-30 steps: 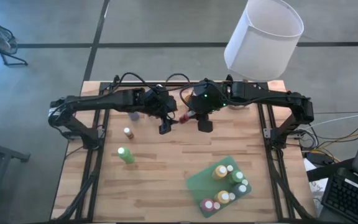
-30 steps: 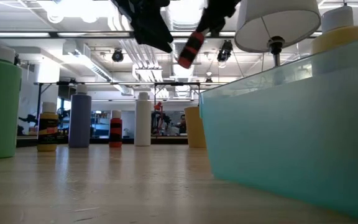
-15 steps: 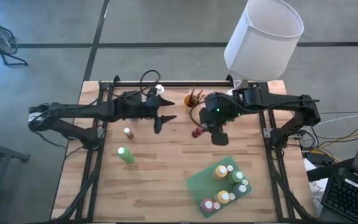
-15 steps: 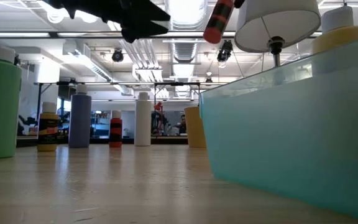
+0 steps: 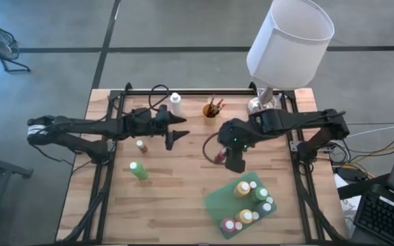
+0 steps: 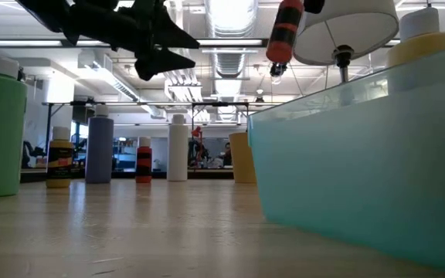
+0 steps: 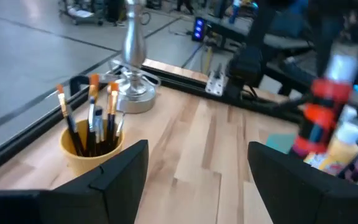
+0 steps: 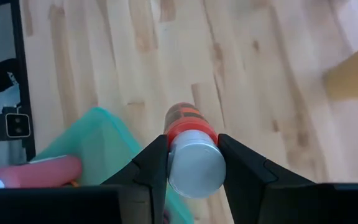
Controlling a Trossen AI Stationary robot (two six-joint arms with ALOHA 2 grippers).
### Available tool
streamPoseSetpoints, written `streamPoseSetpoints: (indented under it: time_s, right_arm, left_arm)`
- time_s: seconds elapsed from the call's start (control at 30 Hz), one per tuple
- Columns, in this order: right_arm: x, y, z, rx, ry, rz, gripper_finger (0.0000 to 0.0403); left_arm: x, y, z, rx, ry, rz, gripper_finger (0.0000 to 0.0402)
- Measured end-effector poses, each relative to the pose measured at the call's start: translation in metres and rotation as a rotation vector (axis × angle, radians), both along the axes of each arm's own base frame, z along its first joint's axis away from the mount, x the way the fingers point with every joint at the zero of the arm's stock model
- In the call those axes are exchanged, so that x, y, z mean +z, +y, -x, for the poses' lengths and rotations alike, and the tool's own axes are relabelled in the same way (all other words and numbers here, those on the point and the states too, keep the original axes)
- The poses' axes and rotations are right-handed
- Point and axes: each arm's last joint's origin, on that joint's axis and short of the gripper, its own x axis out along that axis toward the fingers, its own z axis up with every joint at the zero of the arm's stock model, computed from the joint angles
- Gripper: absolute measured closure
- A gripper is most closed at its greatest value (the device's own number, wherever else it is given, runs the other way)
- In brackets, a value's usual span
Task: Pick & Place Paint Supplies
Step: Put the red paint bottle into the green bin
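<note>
1. High view: the right gripper (image 5: 220,154) hangs above the wooden table (image 5: 176,198), near the green tray (image 5: 219,198) and on the side of it toward the lamp (image 5: 289,42).
2. Its jaws are clenched on a small red paint bottle (image 5: 218,156); in the right wrist view the two dark fingers (image 8: 151,168) press either side of the bottle's white cap, and the red body (image 8: 185,119) points down at the table, just beside a corner of the tray (image 8: 95,140).
3. In the low view the same bottle (image 6: 286,31) hangs in the air, well above the tray's wall (image 6: 361,162).
4. The tray already holds several bottles, among them a yellow one (image 5: 242,188), a green one (image 5: 261,194) and a red one (image 5: 228,225).
5. The left gripper (image 5: 174,131) hovers well apart from the tray, toward the table's left half, its jaws released and holding nothing; the left wrist view shows its fingers (image 7: 120,171) spread with bare table between them.
6. A yellow cup of brushes (image 5: 212,108) stands beyond the tray, beside the lamp's silver base (image 5: 260,104).
7. A white bottle (image 5: 176,103) stands farther along that far edge.
8. A green bottle (image 5: 138,170) and a small brown one (image 5: 141,145) stand well to the left of the tray.
</note>
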Motion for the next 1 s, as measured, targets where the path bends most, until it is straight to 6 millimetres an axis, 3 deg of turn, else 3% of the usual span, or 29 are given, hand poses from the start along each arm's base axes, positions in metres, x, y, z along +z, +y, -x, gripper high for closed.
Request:
streamPoseSetpoints:
  time_s: [0.27, 0.53, 1.0]
  right_arm:
    - [-0.023, 0.029, -0.013, -0.003, 0.089, -0.026, 0.0291]
    - [-0.031, 0.059, -0.014, -0.084, 0.124, -0.091, 0.0291]
    - [-0.065, 0.093, -0.029, -0.094, 0.225, -0.06, 0.0291]
  left_arm:
    - [-0.001, 0.001, 0.001, 0.066, -0.042, 0.095, 0.0122]
    - [0.005, 0.001, -0.001, 0.032, -0.054, 0.08, 0.0122]
    - [0.005, -0.002, 0.001, -0.051, -0.031, 0.065, 0.0122]
